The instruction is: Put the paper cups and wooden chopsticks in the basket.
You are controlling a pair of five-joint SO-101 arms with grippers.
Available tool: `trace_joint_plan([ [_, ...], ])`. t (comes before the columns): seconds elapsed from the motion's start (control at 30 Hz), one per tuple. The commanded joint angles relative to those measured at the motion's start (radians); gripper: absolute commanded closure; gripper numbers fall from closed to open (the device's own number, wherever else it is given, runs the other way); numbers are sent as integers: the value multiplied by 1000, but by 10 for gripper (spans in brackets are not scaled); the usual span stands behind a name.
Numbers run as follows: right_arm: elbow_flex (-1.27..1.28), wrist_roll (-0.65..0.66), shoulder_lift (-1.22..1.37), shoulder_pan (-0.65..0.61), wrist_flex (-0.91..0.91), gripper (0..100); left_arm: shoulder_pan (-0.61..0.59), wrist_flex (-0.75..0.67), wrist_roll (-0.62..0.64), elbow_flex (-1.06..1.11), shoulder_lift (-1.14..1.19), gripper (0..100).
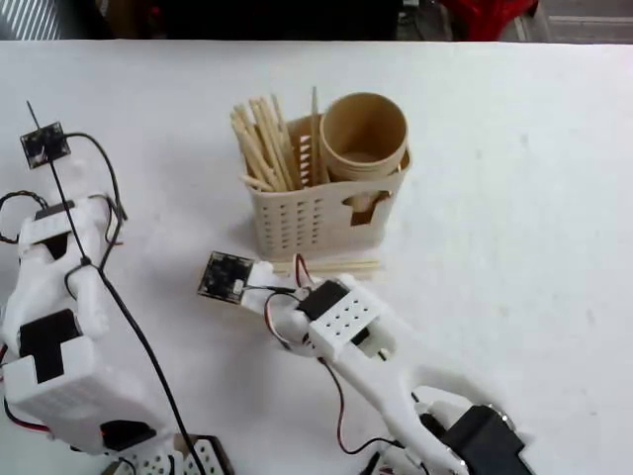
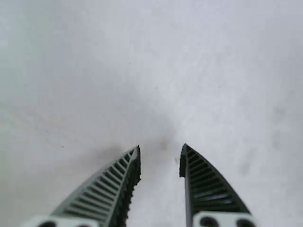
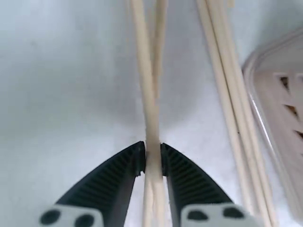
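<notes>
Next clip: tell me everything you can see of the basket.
The basket is a cream, plastic-looking box with rows of small slots in its walls and a cut-out handle hole on the near side. It stands upright on the white table, open at the top. A slotted divider splits it: wooden chopsticks lean bundled in one compartment, and stacked paper cups sit in the other. More chopsticks lie on the table along its near wall; contact is unclear.

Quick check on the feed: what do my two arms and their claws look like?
Both are white plastic with black motor blocks: left arm, right arm. Each carries a small black square board on thin wires. The left claw and right claw are dark, ribbed and tapering.
</notes>
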Motion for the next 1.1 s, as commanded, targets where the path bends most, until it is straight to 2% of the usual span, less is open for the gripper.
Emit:
trace_joint_plan([
  [0.0, -5, 0, -35, 8, 8, 840, 22, -9, 6, -20, -7, 843],
  [0.07, -3, 2, -35, 8, 8, 876, 22, -9, 6, -20, -7, 843],
  [0.17, -3, 2, -35, 8, 7, 988, 22, -9, 6, -20, -7, 843],
  [0.4, 20, 2, -31, 8, -50, 850, 21, -9, 6, -20, -7, 843],
  [0.77, 46, 2, -22, 5, -81, 896, 21, -9, 6, -20, -7, 843],
  [1.07, -28, 0, 163, 24, -140, 916, 19, -8, 6, -20, -7, 843],
])
